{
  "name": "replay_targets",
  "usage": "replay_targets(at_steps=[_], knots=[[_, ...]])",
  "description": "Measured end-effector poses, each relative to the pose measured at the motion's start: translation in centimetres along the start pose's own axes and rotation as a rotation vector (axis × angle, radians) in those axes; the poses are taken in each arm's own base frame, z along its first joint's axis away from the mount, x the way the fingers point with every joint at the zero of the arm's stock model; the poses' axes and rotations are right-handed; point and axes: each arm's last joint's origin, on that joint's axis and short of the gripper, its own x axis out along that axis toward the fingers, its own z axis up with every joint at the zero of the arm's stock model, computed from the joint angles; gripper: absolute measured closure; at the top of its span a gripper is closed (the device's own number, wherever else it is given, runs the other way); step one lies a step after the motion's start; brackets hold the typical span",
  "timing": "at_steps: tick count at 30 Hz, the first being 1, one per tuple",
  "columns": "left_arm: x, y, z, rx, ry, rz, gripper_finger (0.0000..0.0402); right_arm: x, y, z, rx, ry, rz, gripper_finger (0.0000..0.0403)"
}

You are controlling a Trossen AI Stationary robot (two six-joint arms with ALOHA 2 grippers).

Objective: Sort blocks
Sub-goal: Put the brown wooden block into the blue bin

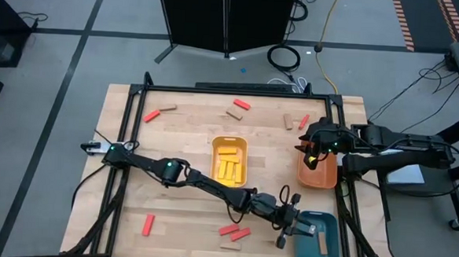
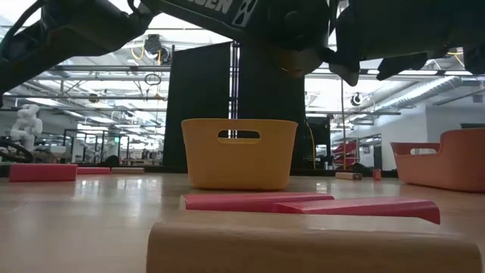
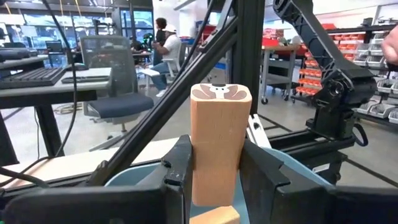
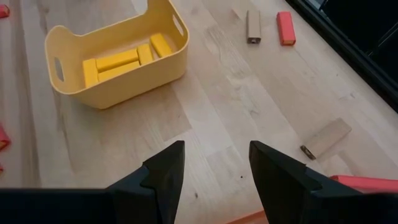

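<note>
Tan wood shows between the left tool's (image 3: 214,180) fingers: it grips a plain block (image 3: 219,143) upright above the teal tray (image 1: 319,242), presumably to drop it beside the tan one inside. Over by the orange tray (image 1: 318,172), the right tool (image 4: 214,168) hangs open and empty above the desk (image 1: 186,213).

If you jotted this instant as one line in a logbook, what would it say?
left gripper: shut on tan block, over teal tray | right gripper: open, empty, over orange tray | yellow tray: holds yellow blocks
</note>
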Motion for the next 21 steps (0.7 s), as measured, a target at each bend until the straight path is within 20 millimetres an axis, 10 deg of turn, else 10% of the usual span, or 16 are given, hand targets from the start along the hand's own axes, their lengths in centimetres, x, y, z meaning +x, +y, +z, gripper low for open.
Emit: replay_targets(at_steps=[21], knots=[[-0.02, 0.30, 0.30, -0.008, -0.010, 0.084, 0.0199, 0.05, 0.01, 0.00, -0.034, 0.002, -0.001, 0.0229]])
